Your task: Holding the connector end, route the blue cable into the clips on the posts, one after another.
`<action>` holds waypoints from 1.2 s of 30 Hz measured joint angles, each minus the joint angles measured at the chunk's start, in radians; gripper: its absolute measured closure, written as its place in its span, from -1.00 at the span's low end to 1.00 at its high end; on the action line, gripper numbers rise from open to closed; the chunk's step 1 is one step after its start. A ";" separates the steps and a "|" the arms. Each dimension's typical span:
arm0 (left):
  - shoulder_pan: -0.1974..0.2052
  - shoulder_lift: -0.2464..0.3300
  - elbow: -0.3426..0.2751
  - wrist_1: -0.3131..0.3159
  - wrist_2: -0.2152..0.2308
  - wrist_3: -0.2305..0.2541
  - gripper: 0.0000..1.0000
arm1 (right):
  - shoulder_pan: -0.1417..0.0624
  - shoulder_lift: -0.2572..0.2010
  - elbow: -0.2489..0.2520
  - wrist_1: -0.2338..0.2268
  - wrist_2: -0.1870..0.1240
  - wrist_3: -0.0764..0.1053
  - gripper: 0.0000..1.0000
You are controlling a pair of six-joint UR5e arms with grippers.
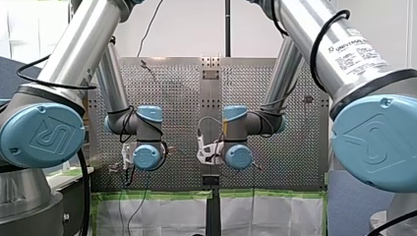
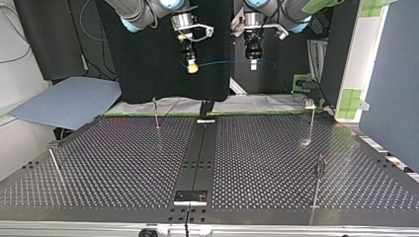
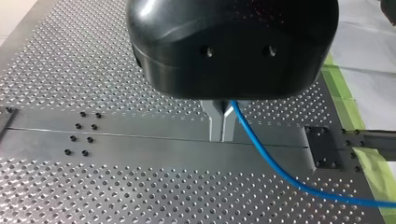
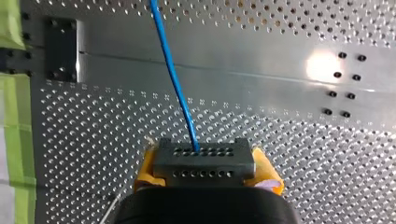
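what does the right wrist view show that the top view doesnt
Only the right wrist view: the dark connector with its rows of holes, clamped between yellow pads, and the cable leaving its face.
Only the top view: the thin posts standing on the table, my left pincer, and the cable spanning between the two pincers, high above the table.
Both: the blue cable, the perforated table, and my right pincer.

Black curtain (image 2: 148, 64), blue board (image 2: 69, 101), white wall (image 2: 20, 84)
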 joint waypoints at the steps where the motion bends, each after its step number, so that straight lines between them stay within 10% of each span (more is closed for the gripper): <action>1: 0.000 0.000 0.000 -0.001 0.000 0.000 0.96 | 0.002 0.000 0.000 0.000 0.000 0.000 1.00; 10: 0.006 0.010 0.000 -0.016 -0.013 0.015 0.96 | 0.003 0.004 -0.001 0.003 0.003 0.002 1.00; 20: 0.009 0.018 0.000 -0.090 -0.024 0.063 0.96 | -0.022 0.071 -0.044 0.075 0.065 0.057 1.00; 36: 0.011 0.022 0.001 -0.092 -0.018 0.063 0.96 | -0.024 0.083 -0.044 0.113 0.072 0.063 1.00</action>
